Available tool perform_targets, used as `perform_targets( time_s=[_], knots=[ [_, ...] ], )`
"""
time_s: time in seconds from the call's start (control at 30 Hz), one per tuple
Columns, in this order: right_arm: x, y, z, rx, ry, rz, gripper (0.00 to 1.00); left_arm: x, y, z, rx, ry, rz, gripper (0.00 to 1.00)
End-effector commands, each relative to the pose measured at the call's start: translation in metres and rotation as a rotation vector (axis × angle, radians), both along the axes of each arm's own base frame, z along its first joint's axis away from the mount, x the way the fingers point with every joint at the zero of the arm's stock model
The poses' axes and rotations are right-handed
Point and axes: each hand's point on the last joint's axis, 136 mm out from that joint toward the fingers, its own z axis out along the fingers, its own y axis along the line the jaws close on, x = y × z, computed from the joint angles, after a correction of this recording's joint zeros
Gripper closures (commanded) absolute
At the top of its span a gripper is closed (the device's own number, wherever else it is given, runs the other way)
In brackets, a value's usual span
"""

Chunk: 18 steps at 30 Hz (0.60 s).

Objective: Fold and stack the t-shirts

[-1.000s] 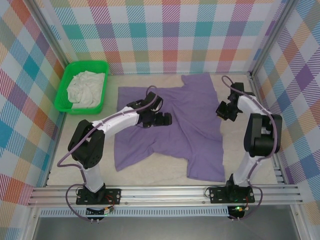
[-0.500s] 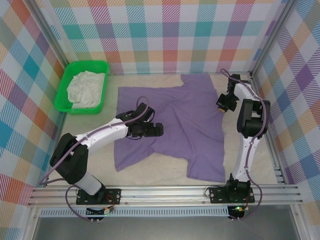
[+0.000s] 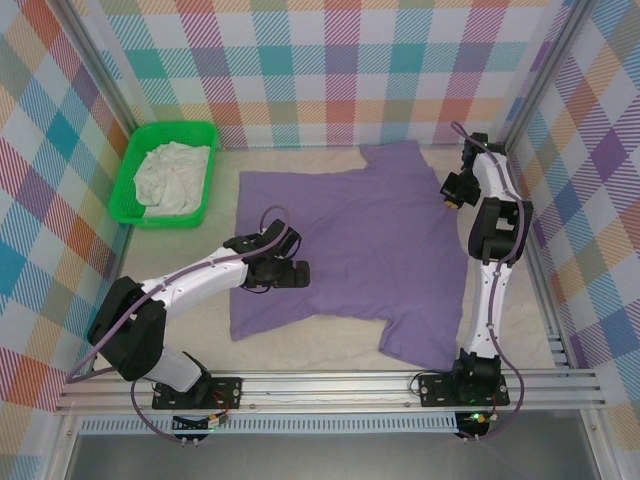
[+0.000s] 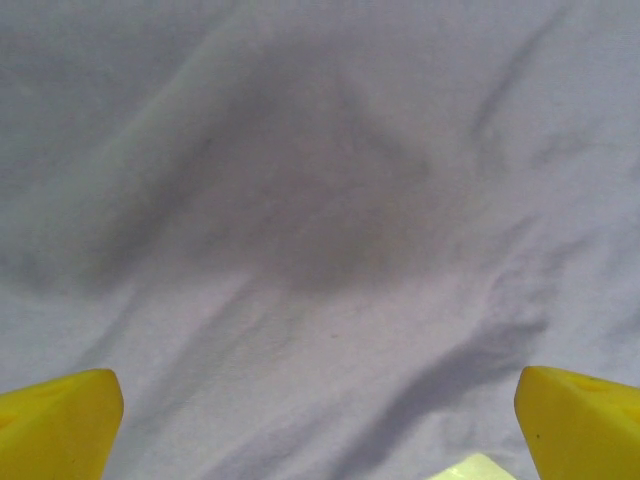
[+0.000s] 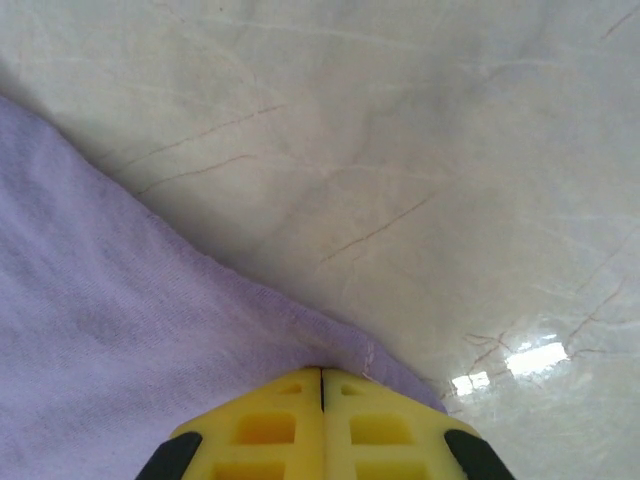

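Moved my right gripper (image 3: 452,192) back-right since last frame; its fingers are pressed together on the hem of the lavender t-shirt (image 3: 370,250), which lies spread on the table (image 3: 320,352). My left gripper (image 3: 295,272) gapes wide over its left half. The off-white t-shirt (image 3: 172,175) sits in the green basket (image 3: 165,128).

Lavender t-shirt (image 3: 370,250) spread nearly flat mid-table (image 3: 320,352), lightly wrinkled; off-white t-shirt (image 3: 172,175) bunched inside green basket (image 3: 160,222), far left.
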Motion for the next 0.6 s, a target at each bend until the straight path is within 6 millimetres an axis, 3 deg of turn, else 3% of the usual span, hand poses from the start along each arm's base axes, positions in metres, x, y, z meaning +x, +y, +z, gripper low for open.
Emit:
perform_targets(
  time_s=[0.0, 0.13, 0.3, 0.4, 0.5, 0.57],
  knots=[
    [-0.023, -0.016, -0.038, 0.003, 0.123, -0.008, 1.00, -0.002, 0.024, -0.008, 0.137, 0.012, 0.054, 0.00],
    [-0.020, -0.007, -0.014, 0.069, 0.057, 0.019, 1.00, 0.009, 0.039, -0.017, 0.227, 0.019, 0.102, 0.02],
    [-0.034, 0.007, 0.061, 0.096, -0.123, 0.045, 0.96, 0.031, 0.048, -0.009, 0.236, -0.016, 0.148, 0.05],
    [-0.065, 0.016, 0.098, 0.090, -0.190, 0.044, 0.91, 0.044, 0.053, -0.008, 0.217, -0.017, 0.173, 0.07],
    [-0.112, 0.034, 0.105, 0.117, -0.191, 0.039, 0.89, 0.058, 0.057, -0.020, 0.186, 0.014, 0.198, 0.08],
    [-0.142, 0.049, 0.096, 0.153, -0.178, 0.041, 0.88, 0.067, 0.060, -0.033, 0.157, 0.045, 0.218, 0.08]
  ],
)
